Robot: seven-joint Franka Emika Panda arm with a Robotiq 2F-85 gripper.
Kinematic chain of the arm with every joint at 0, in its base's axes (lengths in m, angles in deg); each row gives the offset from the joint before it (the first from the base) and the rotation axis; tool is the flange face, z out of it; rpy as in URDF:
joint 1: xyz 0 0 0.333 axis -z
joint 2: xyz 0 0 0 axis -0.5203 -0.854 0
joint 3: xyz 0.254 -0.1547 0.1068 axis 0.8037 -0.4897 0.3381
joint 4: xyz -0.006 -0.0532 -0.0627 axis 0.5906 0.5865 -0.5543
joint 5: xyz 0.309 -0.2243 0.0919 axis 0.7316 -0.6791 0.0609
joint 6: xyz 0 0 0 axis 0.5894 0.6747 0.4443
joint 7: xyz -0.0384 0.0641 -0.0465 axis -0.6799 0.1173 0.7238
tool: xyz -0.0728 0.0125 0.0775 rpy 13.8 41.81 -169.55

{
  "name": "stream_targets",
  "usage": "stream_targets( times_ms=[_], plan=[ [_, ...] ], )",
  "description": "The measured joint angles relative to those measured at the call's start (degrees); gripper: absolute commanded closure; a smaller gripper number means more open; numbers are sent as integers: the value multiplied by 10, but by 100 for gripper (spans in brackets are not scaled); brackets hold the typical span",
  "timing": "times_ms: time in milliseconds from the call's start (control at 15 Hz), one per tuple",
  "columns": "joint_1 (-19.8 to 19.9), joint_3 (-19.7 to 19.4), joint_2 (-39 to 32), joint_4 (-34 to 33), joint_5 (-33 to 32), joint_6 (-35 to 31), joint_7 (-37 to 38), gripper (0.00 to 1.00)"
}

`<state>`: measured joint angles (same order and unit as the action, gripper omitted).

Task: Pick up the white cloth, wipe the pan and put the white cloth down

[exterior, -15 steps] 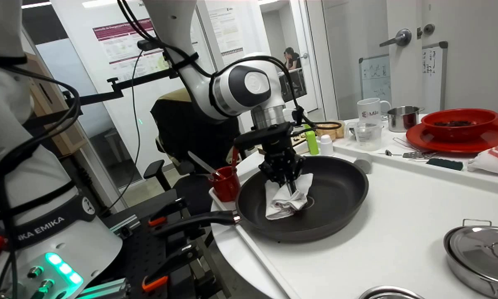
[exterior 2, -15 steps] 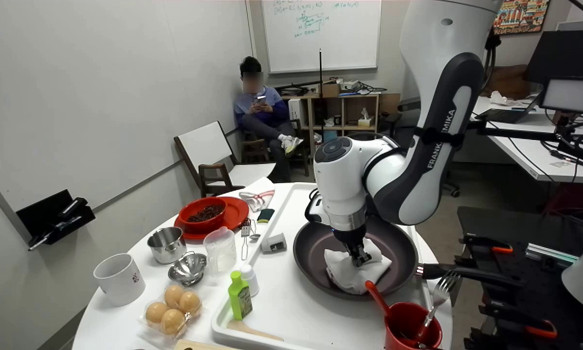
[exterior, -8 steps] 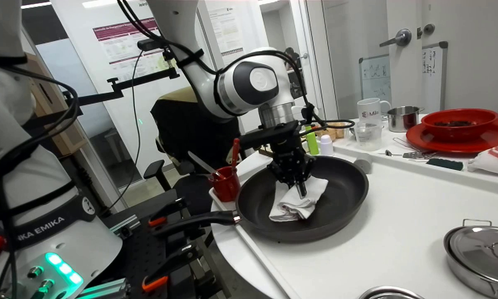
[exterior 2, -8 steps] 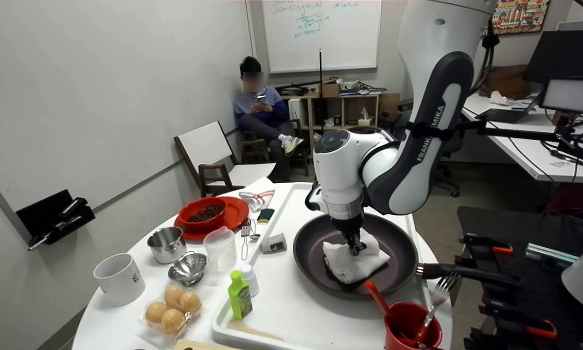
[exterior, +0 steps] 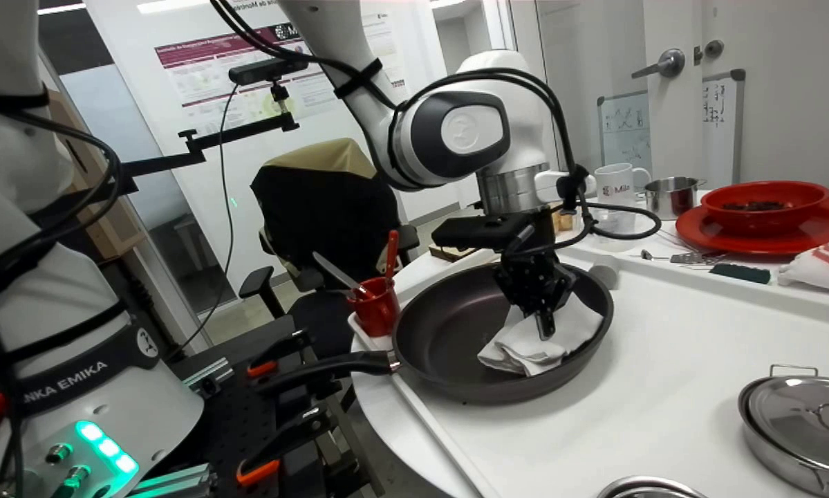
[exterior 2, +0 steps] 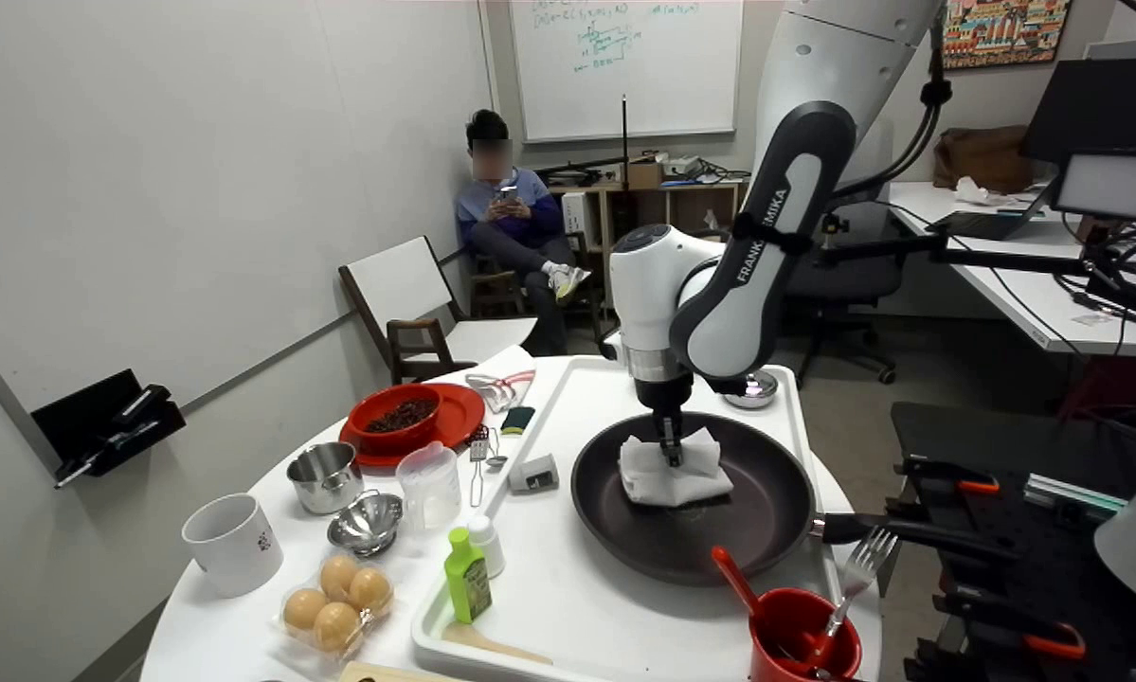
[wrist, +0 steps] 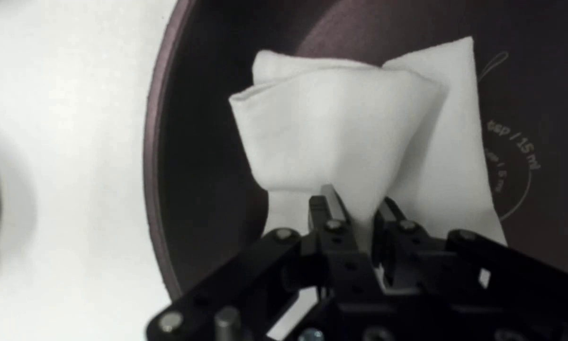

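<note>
Cloth (exterior: 521, 344) pinched in your near-closed gripper (wrist: 358, 201) slides rightward across the pan (exterior: 449, 332) in an exterior view: you're likely mid-wipe.

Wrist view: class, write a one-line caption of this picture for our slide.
A black gripper pinches a folded white cloth inside a dark pan, printed markings showing beside the cloth.
</note>
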<state>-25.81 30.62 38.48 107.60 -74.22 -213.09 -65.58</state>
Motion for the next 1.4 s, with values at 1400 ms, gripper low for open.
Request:
stream_targets(
  times_ms=[1400],
  plan=[
    [-20,33,-32,-45,61,-28,47,91]
  ],
)
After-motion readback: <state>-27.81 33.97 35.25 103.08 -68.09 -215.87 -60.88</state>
